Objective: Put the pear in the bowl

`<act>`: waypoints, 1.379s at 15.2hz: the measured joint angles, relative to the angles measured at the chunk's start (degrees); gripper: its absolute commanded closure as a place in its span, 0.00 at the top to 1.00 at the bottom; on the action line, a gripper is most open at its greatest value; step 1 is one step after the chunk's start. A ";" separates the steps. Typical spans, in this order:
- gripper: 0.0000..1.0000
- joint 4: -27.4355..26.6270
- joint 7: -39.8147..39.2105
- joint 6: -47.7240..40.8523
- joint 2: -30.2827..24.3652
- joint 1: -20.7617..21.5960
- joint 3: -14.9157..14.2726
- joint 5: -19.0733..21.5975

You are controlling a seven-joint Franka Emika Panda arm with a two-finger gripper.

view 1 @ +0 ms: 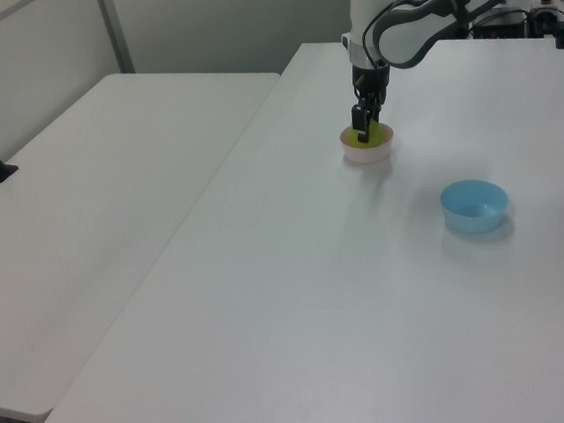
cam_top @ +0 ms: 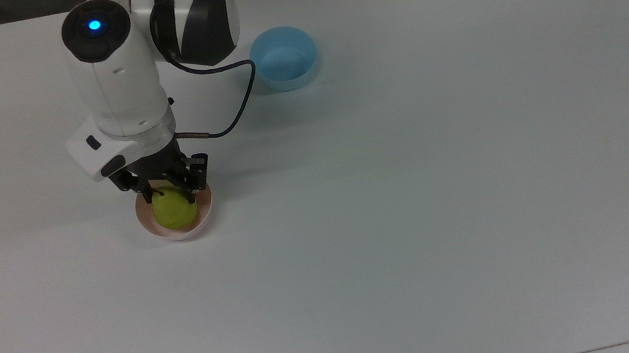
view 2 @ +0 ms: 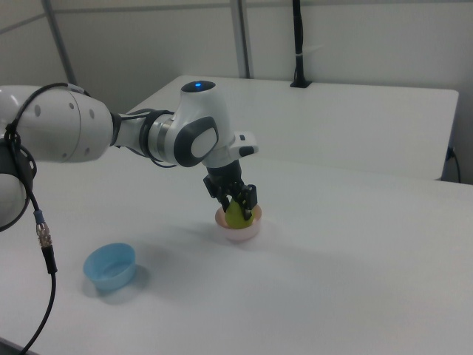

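Note:
The yellow-green pear (cam_top: 173, 210) sits low inside the pale pink bowl (cam_top: 186, 234), at the left of the table in the top view. My gripper (cam_top: 169, 194) reaches down from above, its dark fingers on either side of the pear's upper part and now opening. In the left view the pear (view 1: 368, 136) barely rises above the bowl's rim (view 1: 368, 153), with the gripper (view 1: 363, 129) on top of it. In the right view the gripper (view 2: 238, 203) is around the pear (view 2: 236, 215) in the bowl (view 2: 241, 234).
A light blue bowl (cam_top: 284, 58) stands apart, up and to the right of the pink one in the top view. A dark cable (cam_top: 239, 100) loops from the wrist toward it. The white table (cam_top: 417, 185) spreads wide to the top view's right and front.

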 measured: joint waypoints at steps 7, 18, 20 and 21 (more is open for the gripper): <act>1.00 0.79 0.58 -0.51 -0.93 -0.63 0.01 0.92; 1.00 7.60 0.79 -34.11 -20.20 3.93 0.64 -0.46; 1.00 7.32 1.10 -38.02 -23.69 5.88 0.65 -0.46; 1.00 6.91 0.99 -38.46 -24.62 6.21 0.65 0.06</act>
